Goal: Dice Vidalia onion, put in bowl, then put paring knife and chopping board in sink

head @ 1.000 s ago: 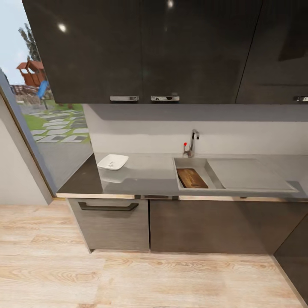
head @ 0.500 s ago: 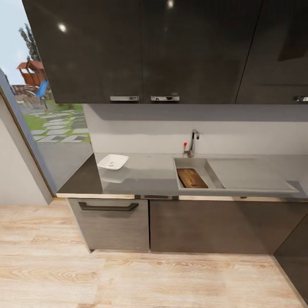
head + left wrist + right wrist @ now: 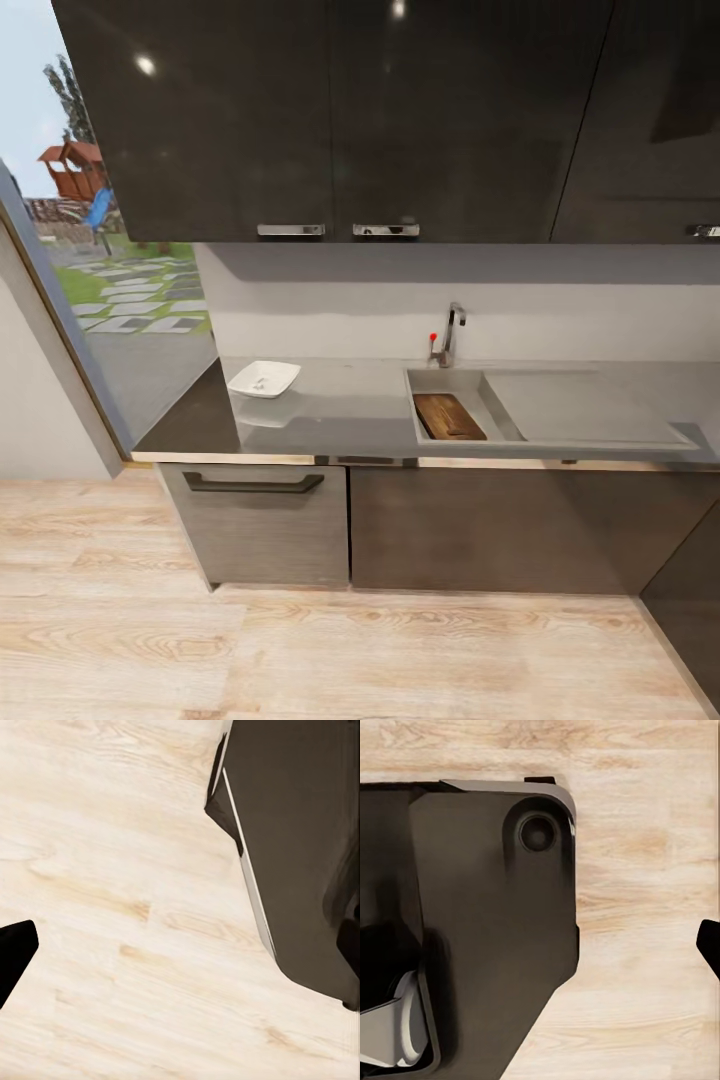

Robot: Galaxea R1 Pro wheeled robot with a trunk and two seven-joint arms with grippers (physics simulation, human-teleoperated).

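I'm looking across at the chopping board (image 3: 449, 416) lying in the sink (image 3: 470, 383) basin, stiff flat wood, so I'm guessing an edge pinch works best. Can't tell my grippers' state honestly.

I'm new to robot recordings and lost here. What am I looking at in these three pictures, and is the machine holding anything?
This is a simulated wheeled robot with two arms. The wide picture comes from its head camera, facing a kitchen: a grey countertop with a white bowl, and a sink with a chopping board lying in its basin beside the faucet. The other two pictures come from cameras near each gripper, pointing down at the wooden floor and the robot's own dark base. Nothing held can be seen; whether the grippers are open cannot be told.
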